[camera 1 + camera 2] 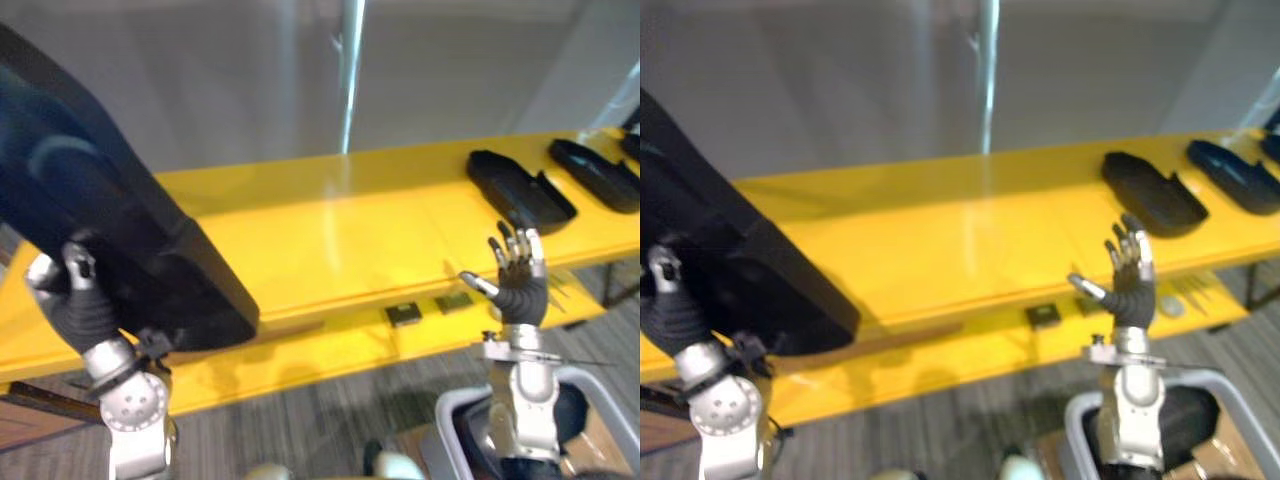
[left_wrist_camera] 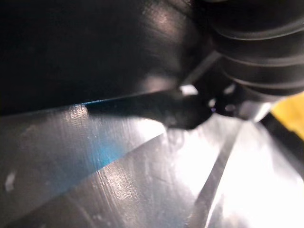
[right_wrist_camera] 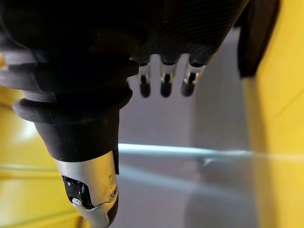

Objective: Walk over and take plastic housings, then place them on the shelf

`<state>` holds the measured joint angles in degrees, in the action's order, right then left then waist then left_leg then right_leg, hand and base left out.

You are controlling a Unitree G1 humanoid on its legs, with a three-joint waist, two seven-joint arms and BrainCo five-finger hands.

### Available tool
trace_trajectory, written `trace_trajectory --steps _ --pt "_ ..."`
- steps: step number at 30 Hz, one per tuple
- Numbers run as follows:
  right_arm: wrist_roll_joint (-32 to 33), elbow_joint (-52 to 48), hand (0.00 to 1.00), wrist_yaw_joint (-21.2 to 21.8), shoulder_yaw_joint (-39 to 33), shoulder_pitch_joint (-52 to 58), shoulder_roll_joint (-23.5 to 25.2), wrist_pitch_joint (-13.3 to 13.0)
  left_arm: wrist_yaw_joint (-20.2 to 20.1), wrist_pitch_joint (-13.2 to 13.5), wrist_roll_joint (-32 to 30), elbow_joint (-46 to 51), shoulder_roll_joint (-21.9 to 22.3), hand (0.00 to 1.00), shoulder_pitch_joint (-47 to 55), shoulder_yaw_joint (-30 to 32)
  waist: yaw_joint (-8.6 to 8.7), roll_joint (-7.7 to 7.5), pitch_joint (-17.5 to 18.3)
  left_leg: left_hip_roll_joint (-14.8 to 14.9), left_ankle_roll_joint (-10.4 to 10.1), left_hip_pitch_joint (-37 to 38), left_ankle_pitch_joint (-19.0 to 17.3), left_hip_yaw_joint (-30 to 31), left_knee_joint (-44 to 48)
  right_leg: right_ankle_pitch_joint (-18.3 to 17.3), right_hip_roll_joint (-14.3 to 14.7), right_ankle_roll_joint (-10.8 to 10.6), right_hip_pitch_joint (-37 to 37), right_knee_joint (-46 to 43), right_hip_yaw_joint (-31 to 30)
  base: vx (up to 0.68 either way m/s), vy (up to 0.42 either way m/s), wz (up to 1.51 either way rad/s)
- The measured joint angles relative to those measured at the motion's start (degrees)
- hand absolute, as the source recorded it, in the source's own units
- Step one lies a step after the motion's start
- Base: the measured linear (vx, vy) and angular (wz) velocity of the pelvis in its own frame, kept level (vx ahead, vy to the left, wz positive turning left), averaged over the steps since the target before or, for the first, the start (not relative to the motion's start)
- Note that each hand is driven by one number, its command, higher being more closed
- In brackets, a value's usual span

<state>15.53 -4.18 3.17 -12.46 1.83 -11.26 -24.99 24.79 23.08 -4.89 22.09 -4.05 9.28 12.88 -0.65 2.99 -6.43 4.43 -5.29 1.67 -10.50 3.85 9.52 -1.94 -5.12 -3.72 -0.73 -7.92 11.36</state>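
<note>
A long yellow shelf (image 1: pixel 340 230) runs across in front of the robot. It has a top level and a lower level (image 1: pixel 330 352) that sticks out toward the robot.

The left hand (image 1: pixel 78 305) is up by the left end of the shelf. A big black plastic housing (image 1: pixel 110 220) is held by its edge in this hand, up in the air and tilted. The housing's low corner hangs over the front edge of the top level. The fingers of this hand are closed on the housing's edge.

The right hand (image 1: pixel 520 285) is up in front of the lower level's front edge, near the right end. Its fingers (image 1: pixel 533 248) are straight and spread, and it holds nothing.

Two more black housings lie flat on the top level by the right end. One (image 1: pixel 520 190) is just past the right hand, and the other (image 1: pixel 597 172) is near it, closer to the end.

Between the big housing and those two, the top level is a wide bare yellow strip.

Two small dark squares (image 1: pixel 404 315) lie side by side on the lower level, just left of the right hand.
</note>
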Motion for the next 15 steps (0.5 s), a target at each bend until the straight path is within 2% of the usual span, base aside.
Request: trace_trajectory --steps 1,2,4,6,8,10,13,15 --pt "-0.1 0.0 0.00 -0.8 -0.6 0.0 0.0 0.0 -0.6 0.1 0.0 0.0 0.3 1.00 -0.4 -0.3 -0.02 0.26 0.1 0.3 0.2 0.4 0.6 -2.3 -0.7 -0.1 0.0 0.1 1.0 0.6 0.6 0.19 -0.090 0.70" --pt "-0.1 -0.3 0.00 -1.9 -1.7 0.1 0.1 -0.1 -1.5 0.4 0.0 0.3 0.6 1.00 -0.8 -0.8 0.29 0.23 0.1 0.9 0.9 1.1 1.4 -7.5 -1.5 -0.1 -0.2 0.1 2.8 1.6 2.2 0.15 -0.054 0.52" --pt "-0.6 -2.1 0.00 -4.4 -3.8 0.9 0.6 -0.2 -3.7 0.5 0.1 0.5 0.5 1.00 -1.7 -1.8 0.40 0.37 0.2 0.8 1.4 1.7 2.2 -11.3 -2.2 -0.1 -0.6 0.2 4.3 2.1 3.0 0.13 0.000 0.55" --pt "-1.3 -4.4 0.00 -7.2 -5.3 1.6 1.0 -1.5 -6.0 0.5 0.6 0.5 0.3 1.00 -2.4 -3.3 0.47 0.11 0.2 0.2 1.4 2.6 2.8 -10.6 -3.5 -0.1 -1.0 0.2 4.9 2.5 2.9 0.08 0.056 0.32" --pt "-3.3 -7.0 0.00 -10.1 -6.2 1.5 1.9 -2.2 -9.0 -0.5 2.1 0.5 -0.9 1.00 -2.7 -5.3 0.88 -0.86 0.3 -0.1 1.4 2.7 2.8 -10.9 -3.7 -0.1 -1.3 0.2 4.9 2.7 2.6 0.04 0.050 -0.03" --pt "-3.5 -8.7 0.00 -11.9 -6.8 1.6 3.2 -2.3 -11.1 -2.3 3.5 0.4 -2.8 1.00 -3.1 -7.2 1.72 -1.49 0.5 -0.2 1.4 3.6 2.8 -12.0 -4.5 -0.1 -1.4 0.2 5.0 2.8 2.1 0.02 0.029 -0.25" --pt "-3.7 -10.6 0.00 -13.3 -7.5 3.4 4.5 -2.3 -14.3 -6.8 5.3 -1.2 -5.6 1.00 -7.5 -9.8 2.90 -1.76 0.5 -0.4 1.4 5.0 2.9 -14.8 -5.7 -0.1 -1.2 0.1 4.8 3.9 -0.8 -0.02 0.012 -0.46" --pt "-6.8 -11.3 0.00 -15.1 -7.6 5.5 5.5 -2.3 -15.5 -11.2 8.5 -5.4 -7.6 1.00 -12.8 -12.3 4.91 -1.60 0.4 -0.3 1.3 5.8 2.9 -17.2 -6.3 0.1 -0.9 -0.3 4.6 5.0 -3.0 -0.05 -0.007 -0.49"
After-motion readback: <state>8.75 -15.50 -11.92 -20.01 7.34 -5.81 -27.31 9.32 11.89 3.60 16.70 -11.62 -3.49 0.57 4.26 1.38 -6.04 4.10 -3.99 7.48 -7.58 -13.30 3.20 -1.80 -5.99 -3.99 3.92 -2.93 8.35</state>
